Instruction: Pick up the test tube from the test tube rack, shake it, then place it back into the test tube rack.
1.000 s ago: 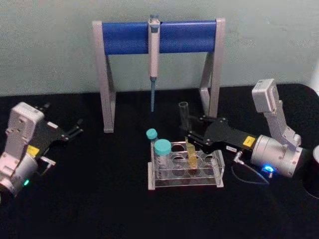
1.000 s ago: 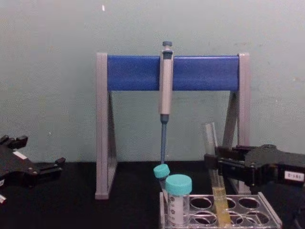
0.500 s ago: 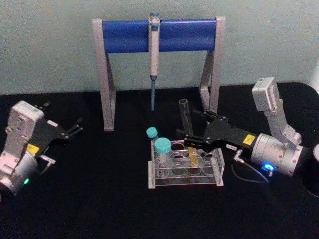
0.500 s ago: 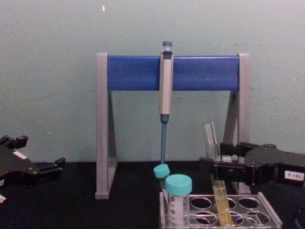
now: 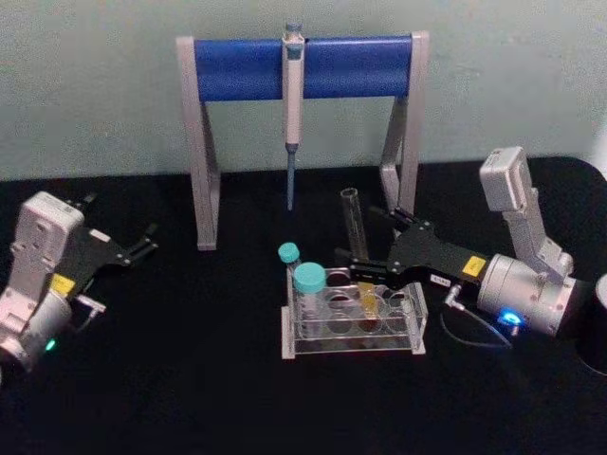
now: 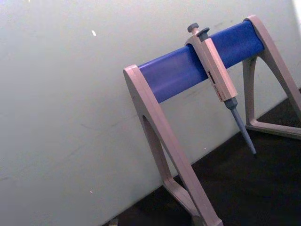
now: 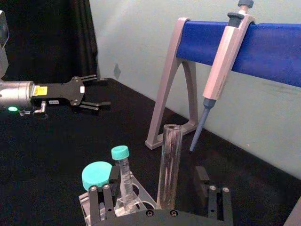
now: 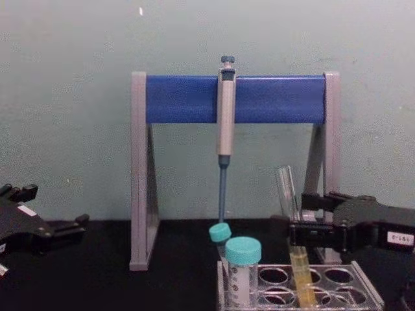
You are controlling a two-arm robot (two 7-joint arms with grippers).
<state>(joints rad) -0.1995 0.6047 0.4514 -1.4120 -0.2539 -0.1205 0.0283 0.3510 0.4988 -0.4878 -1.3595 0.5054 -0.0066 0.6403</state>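
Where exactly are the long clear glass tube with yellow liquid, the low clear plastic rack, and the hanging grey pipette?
Long clear glass test tube (image 8: 285,188): chest view, on its empty upper part.
Low clear plastic test tube rack (image 5: 353,343): head view, on its front wall.
Grey pipette (image 5: 293,90): head view, on its body.

Test tube (image 5: 356,248): long, slim, clear glass, capless, with a rounded bottom; yellow liquid fills its lower part.
Test tube pose: nearly upright, open mouth leaning slightly left, lower end seated in a hole of the rack.
Test tube place: just right of centre in the head view.
Test tube rack (image 5: 352,324): low clear plastic rack with rows of round holes in its top plate.
Test tube rack place: lower centre of the head view, lower right in the chest view.
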